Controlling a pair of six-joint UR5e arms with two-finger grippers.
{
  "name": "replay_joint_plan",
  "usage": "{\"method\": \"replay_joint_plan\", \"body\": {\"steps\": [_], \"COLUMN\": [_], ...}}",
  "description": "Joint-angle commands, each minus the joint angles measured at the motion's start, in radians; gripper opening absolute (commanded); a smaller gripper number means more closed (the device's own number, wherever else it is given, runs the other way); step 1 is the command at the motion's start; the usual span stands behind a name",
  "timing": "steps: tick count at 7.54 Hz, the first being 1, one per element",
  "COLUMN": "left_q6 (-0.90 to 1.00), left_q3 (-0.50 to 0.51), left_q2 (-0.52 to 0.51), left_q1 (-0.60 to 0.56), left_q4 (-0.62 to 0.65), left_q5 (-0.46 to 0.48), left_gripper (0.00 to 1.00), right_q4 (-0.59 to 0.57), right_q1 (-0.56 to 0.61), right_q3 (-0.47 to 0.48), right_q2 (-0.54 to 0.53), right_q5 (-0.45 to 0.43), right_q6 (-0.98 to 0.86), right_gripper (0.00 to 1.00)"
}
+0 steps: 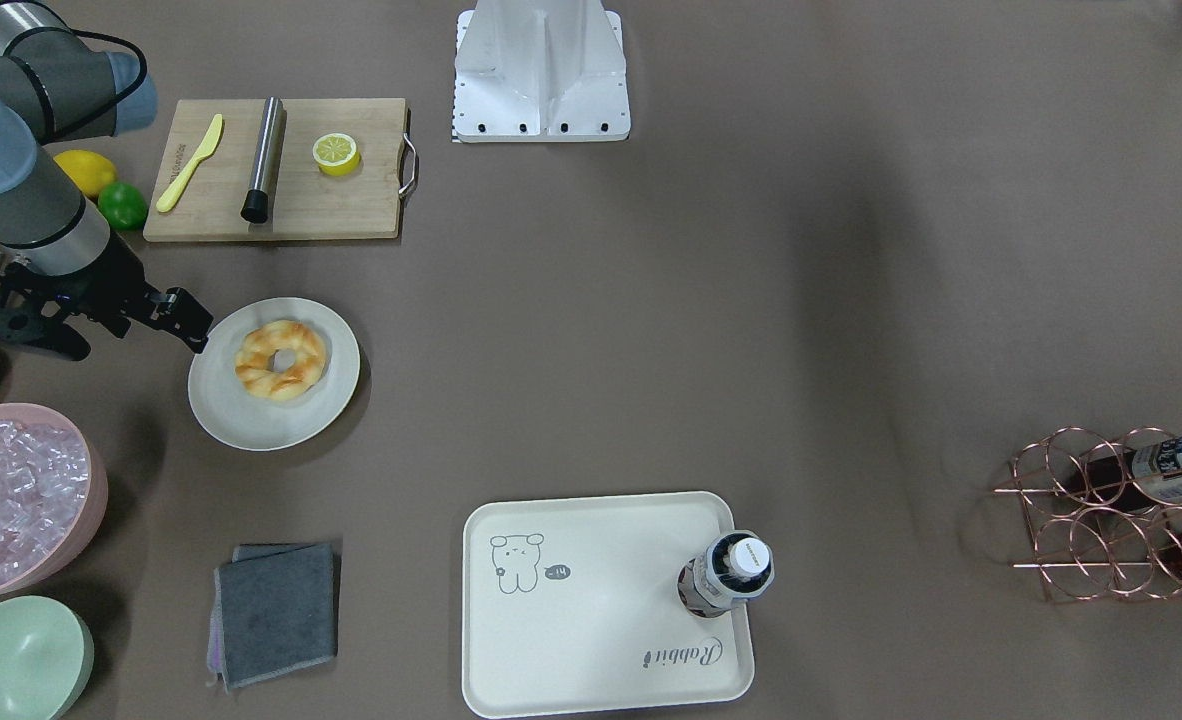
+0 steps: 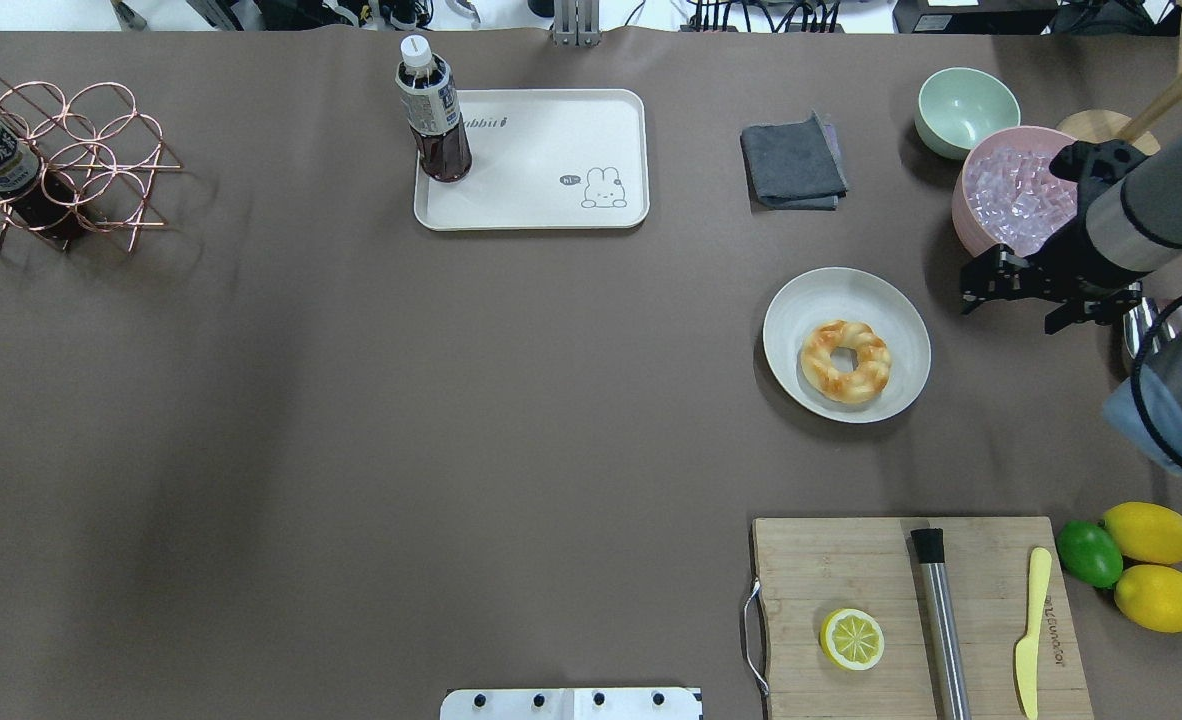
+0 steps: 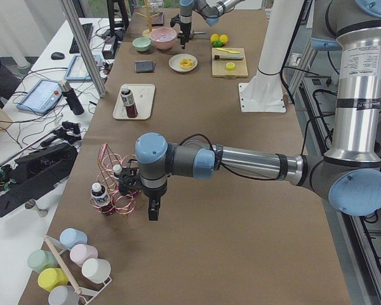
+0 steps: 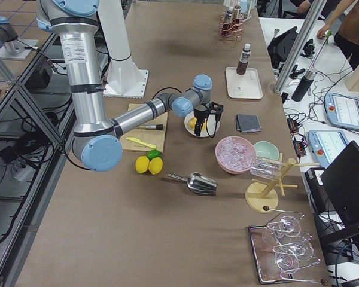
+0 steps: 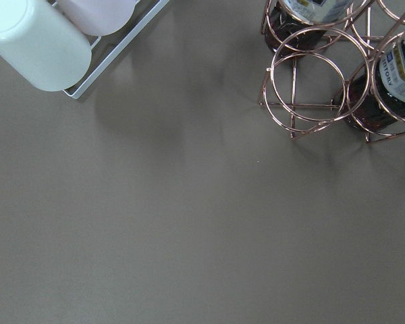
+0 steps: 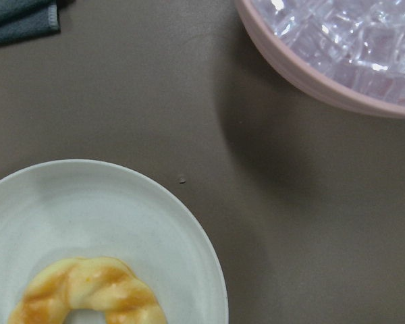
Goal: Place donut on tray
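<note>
The donut, a twisted golden-orange ring, lies on a round off-white plate; both also show in the overhead view, donut on plate. The right wrist view shows part of the donut. The cream tray with the animal drawing sits across the table, a dark bottle standing in its corner. My right gripper hangs open and empty beside the plate, between it and the pink bowl. My left gripper is far off by the copper rack; I cannot tell whether it is open.
A pink bowl of ice and a green bowl stand close to my right arm. A grey cloth lies between plate and tray. A cutting board holds a lemon half, a metal rod and a yellow knife. A copper bottle rack stands far left.
</note>
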Motion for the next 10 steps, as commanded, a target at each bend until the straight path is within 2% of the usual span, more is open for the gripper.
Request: {"method": "replay_joint_plan", "body": {"steps": [1,4,5,6,8,10], "left_q6": [0.000,0.000,0.000,0.000,0.000,0.000], "left_q3": [-0.001,0.002,0.002,0.000,0.000,0.002], "left_q2": [0.001,-0.001,0.001,0.001,0.002,0.001], "left_q1": [0.000,0.000,0.000,0.000,0.000,0.000], "left_q4": [0.000,0.000,0.000,0.000,0.000,0.000], "left_q5": [0.002,0.002,0.000,0.000,0.000,0.000], "left_gripper": [0.99,0.99,0.99,0.99,0.99,0.99], "right_q4": [0.121,0.348,0.348,0.345,0.345,0.347], "right_q1": [-0.018,-0.045,-0.056,-0.059,-0.057,-0.059], "right_q3": [-0.065,-0.197,-0.199,-0.192,-0.180,-0.182], "right_q2": [-0.010,-0.003,-0.001,-0.001,-0.009,-0.018], "right_q5": [-0.022,-0.020,-0.022,-0.020,-0.019,-0.017], "right_q6": [0.022,0.130,0.136,0.136,0.136,0.136], "right_gripper": [0.98,0.94,0.90,0.83,0.51,0.45]}}
